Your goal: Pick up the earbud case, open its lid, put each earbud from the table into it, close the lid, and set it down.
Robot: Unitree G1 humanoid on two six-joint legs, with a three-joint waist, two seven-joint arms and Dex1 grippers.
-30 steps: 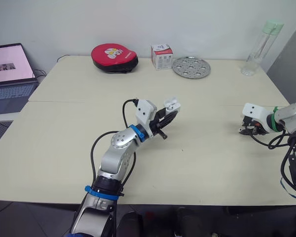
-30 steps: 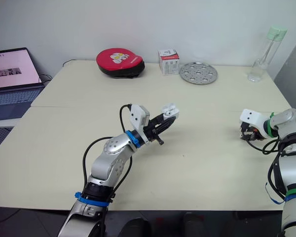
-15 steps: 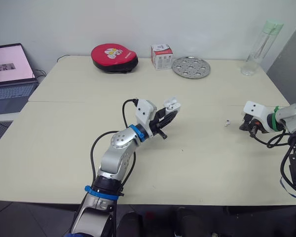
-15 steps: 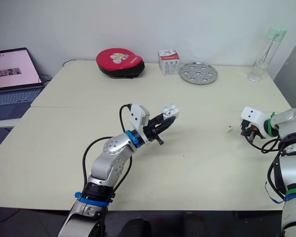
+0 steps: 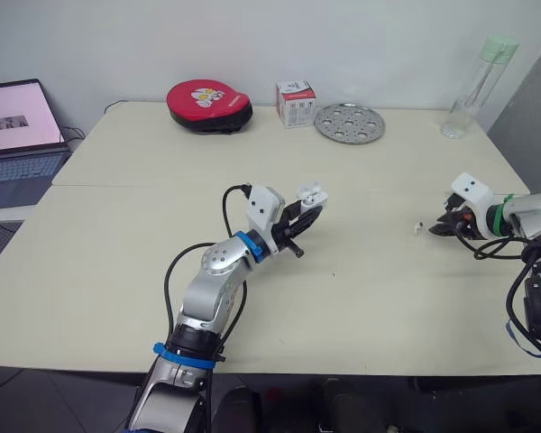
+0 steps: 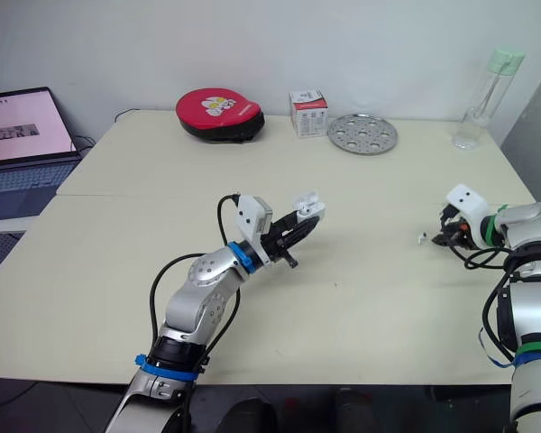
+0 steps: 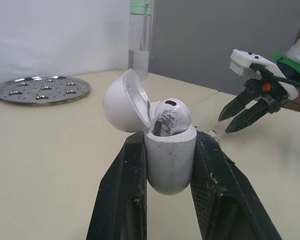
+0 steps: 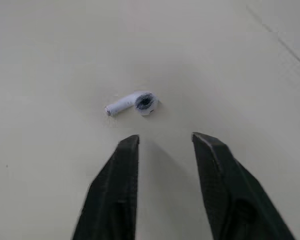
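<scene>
Your left hand [image 5: 305,209] grips the earbud case [image 7: 170,155] above the worktop [image 5: 144,234], lid [image 7: 121,102] tipped open, 1 earbud [image 7: 171,116] seated inside. Your right hand [image 8: 166,136] is open, its tips just short of the other earbud [image 8: 131,103], which lies loose on the worktop, well apart from the case.

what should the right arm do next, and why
Probably ease the right gripper forward until its open fingers straddle the earbud, then close. The earbud lies on the table just ahead of them, and the open earbud case already holds one.
</scene>
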